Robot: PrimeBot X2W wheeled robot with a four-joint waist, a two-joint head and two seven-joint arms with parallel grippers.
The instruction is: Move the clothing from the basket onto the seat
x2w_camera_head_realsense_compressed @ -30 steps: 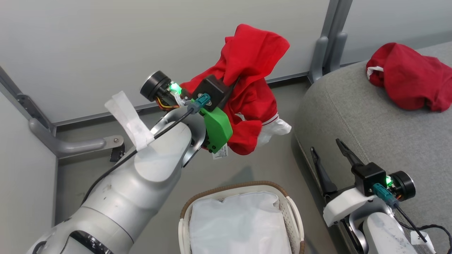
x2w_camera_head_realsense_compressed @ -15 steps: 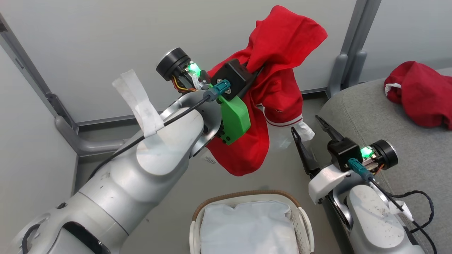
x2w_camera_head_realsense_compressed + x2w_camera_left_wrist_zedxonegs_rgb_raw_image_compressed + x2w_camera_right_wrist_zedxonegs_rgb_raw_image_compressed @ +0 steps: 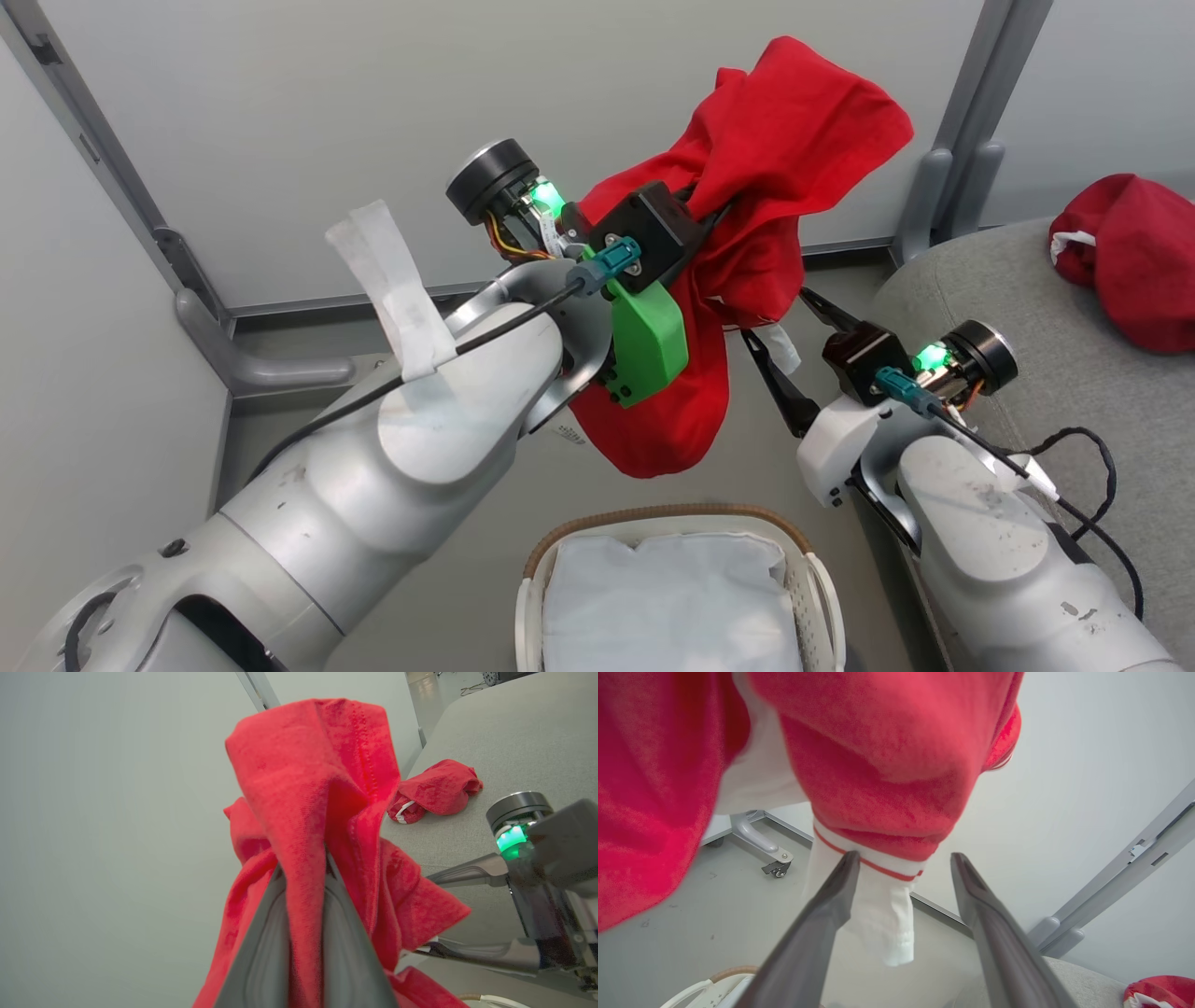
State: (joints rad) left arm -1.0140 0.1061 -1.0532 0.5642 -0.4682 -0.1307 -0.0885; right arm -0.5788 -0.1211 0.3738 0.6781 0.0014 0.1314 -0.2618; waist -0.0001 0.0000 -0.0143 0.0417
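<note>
Red soft garment [image 3: 775, 149], bunched and creased, hangs in the air pinched between the pressed-together left fingers [image 3: 261, 952], beyond the basket [image 3: 653, 516] and short of the grey woven seat [image 3: 1008, 317]. Right fingers [image 3: 817, 924] are spread either side of its white striped cuff [image 3: 878, 896]. Risks: the thin fold could slip out, or loose cloth could snag the right fingers.

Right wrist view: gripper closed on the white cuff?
No, the right gripper is open, its fingers spread wide apart with the red garment's white cuff hanging by the tips.
</note>
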